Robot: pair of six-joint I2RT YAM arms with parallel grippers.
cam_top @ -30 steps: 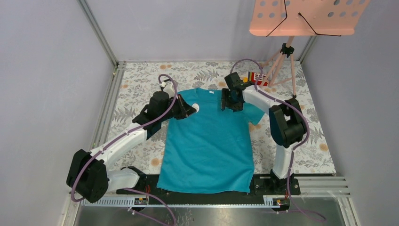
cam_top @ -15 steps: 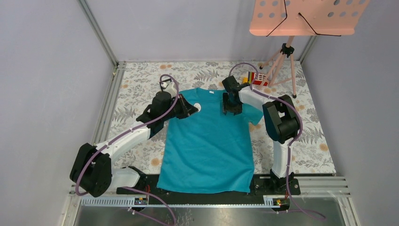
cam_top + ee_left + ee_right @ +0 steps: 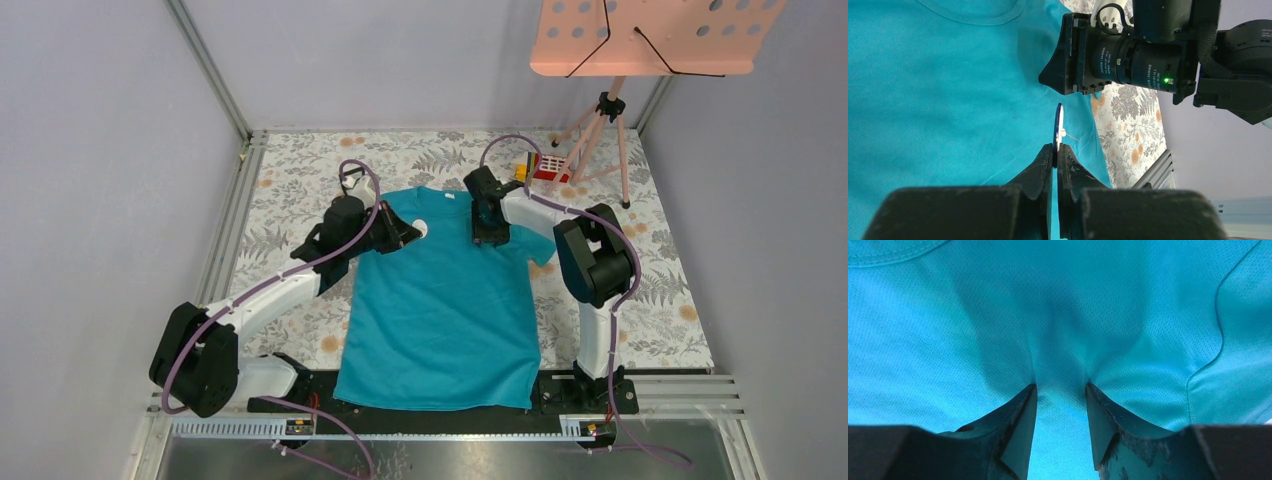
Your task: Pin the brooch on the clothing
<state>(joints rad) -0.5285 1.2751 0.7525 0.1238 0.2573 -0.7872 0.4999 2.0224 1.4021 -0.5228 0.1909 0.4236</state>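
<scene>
Pinning is not yet done: the left gripper (image 3: 1055, 151), clamped on the tiny round dark-blue brooch (image 3: 1059, 122), holds it over the flat-lying teal short-sleeved T-shirt (image 3: 440, 310) near the collar, while the right gripper (image 3: 1061, 390), fingers apart, presses into gathered chest cloth.

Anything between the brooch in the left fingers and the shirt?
Nothing visible. The brooch is held over bare shirt; the right gripper presses the cloth just ahead of it.

Matt mesh-knit T-shirt (image 3: 1058, 315), grainy black plastic right hand (image 3: 1060, 386)
</scene>
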